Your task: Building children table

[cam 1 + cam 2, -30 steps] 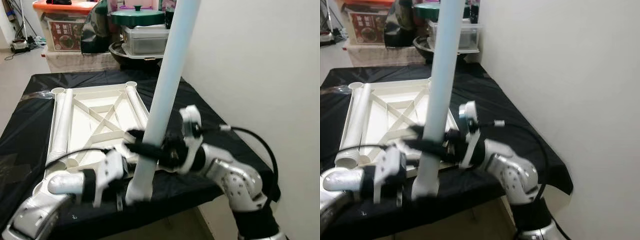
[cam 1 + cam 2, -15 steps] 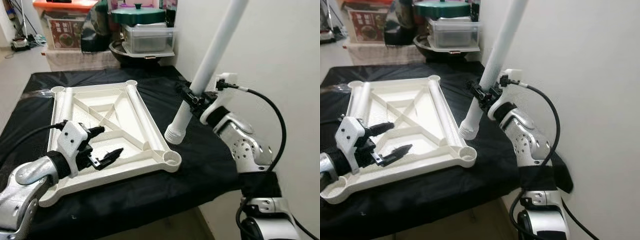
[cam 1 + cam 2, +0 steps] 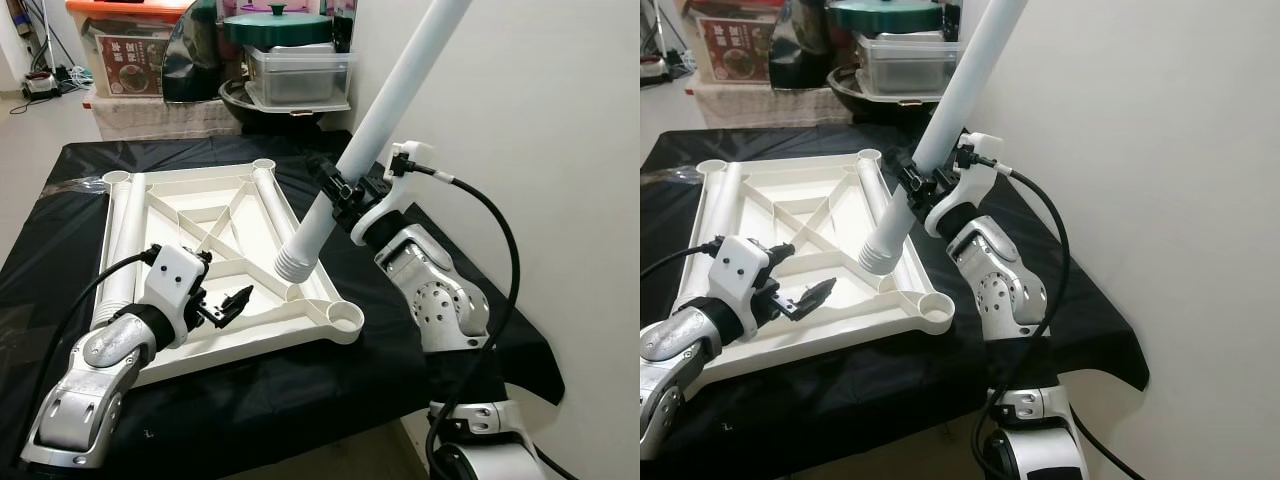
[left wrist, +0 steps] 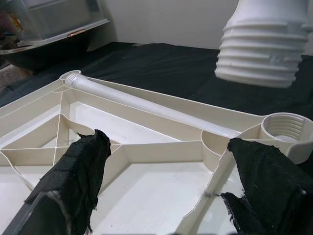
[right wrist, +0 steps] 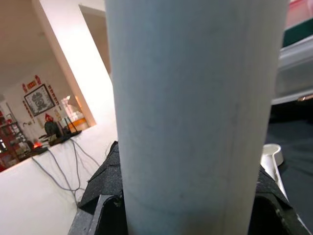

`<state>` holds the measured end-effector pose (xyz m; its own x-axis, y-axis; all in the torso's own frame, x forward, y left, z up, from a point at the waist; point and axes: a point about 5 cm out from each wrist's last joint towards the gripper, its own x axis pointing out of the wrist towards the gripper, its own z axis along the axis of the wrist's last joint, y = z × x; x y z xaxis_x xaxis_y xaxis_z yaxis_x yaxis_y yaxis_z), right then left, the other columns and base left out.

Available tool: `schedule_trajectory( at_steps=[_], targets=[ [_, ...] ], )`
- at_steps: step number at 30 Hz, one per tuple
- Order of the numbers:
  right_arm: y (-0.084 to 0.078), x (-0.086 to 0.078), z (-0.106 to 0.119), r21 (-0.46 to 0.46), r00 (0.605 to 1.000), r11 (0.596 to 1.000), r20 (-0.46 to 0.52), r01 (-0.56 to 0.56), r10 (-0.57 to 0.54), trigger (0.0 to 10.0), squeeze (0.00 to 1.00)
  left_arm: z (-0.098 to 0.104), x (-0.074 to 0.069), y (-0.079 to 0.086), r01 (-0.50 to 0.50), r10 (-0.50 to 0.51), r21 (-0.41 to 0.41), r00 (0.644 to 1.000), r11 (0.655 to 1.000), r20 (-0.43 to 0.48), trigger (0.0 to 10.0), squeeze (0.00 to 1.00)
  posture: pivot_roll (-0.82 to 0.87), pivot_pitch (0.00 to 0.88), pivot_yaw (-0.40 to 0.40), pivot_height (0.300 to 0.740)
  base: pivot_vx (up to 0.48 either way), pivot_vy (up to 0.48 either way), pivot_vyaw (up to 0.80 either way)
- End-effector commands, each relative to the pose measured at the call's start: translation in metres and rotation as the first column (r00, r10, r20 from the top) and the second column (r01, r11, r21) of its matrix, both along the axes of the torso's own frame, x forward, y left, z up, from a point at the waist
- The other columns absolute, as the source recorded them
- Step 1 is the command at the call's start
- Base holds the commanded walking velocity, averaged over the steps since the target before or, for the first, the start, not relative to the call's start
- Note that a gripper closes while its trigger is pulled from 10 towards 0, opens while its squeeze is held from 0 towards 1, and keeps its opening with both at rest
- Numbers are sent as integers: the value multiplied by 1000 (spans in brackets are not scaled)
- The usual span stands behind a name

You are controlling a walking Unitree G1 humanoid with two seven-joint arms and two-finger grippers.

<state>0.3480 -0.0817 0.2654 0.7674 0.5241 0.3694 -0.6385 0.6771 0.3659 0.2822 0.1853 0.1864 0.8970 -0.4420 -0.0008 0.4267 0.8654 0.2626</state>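
Observation:
An upturned white tabletop (image 3: pixel 200 215) lies on the black-covered table. My right gripper (image 3: pixel 340 192) is shut on a long white table leg (image 3: pixel 385 105), holding it tilted. The leg's threaded end (image 3: pixel 295 265) hangs well above the tabletop, short of the near corner socket (image 3: pixel 343 317). My left gripper (image 3: pixel 225 280) hovers open and empty over the tabletop's near part. In the left wrist view its fingers (image 4: pixel 73 181) frame the ribs, with the threaded end (image 4: pixel 266 46) and socket (image 4: pixel 286 128) beyond. Two more legs (image 3: pixel 122 240) lie along the tabletop's sides.
The white wall (image 3: pixel 540 150) stands close on the right. Behind the table are a clear tub (image 3: pixel 300 75), a green-lidded pot (image 3: pixel 275 30) and an orange-lidded box (image 3: pixel 125 55). The table's front edge (image 3: pixel 300 400) is near my arms.
The right gripper has swung the leg leftward, bringing its threaded end from beside the tabletop to over it. The left gripper stays open over the tabletop and has shifted across it.

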Motion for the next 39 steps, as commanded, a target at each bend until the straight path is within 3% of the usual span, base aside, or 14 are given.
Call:
schedule_trajectory(
  at_steps=[1,10,21,27,28,29,30,31,32,33,34,39],
  targets=[
    [-5,0,3,-3,999,1000,33,6,-6,0,0,0,-1,1,-10,10,-6,1000,1000,7,10000,0,88,0,-89,740,0,0,0],
    [-32,6,-7,-87,998,994,33,62,-59,0,0,-13,-12,17,-140,137,-66,990,988,-37,10000,0,93,0,-92,740,0,0,0],
    [-30,4,-14,-98,999,995,42,33,-29,0,0,-16,-16,33,-215,211,-56,975,975,-63,10000,0,107,0,-93,740,0,0,0],
    [-29,5,-23,-169,998,985,59,28,-18,0,0,-17,-17,34,-231,227,-57,972,971,-62,10000,0,107,0,-93,740,0,0,0],
    [-28,4,-28,-251,996,967,92,33,-10,0,0,-18,-17,34,-236,232,-57,971,970,-64,10000,0,113,0,-96,740,0,0,0],
    [-28,4,-28,-251,996,967,92,33,-10,0,0,-18,-17,34,-236,232,-57,971,970,-64,10000,0,113,0,-96,740,0,0,0],
    [-27,4,-32,-317,993,948,118,33,4,0,0,-18,-18,34,-241,237,-58,969,969,-65,10000,0,114,0,-98,740,0,0,0],
    [-27,4,-32,-317,993,948,118,33,4,0,0,-18,-18,34,-241,237,-58,969,969,-65,10000,0,114,0,-98,740,0,0,0],
    [-25,4,-37,-393,989,919,144,36,23,0,0,-19,-19,34,-245,241,-59,968,968,-67,10000,0,117,0,-102,740,0,0,0],
    [-25,4,-37,-393,989,919,144,36,23,0,0,-19,-19,34,-245,241,-59,968,968,-67,10000,0,117,0,-102,740,0,0,0],
    [-23,3,-46,-486,983,874,171,29,63,0,0,-19,-20,34,-258,254,-66,965,964,-67,10000,0,124,0,-109,740,0,0,0],
    [-19,-1,-55,-553,973,833,193,2,125,0,0,-19,-22,35,-267,262,-73,963,961,-69,10000,0,127,0,-111,740,0,0,0]
  ],
)
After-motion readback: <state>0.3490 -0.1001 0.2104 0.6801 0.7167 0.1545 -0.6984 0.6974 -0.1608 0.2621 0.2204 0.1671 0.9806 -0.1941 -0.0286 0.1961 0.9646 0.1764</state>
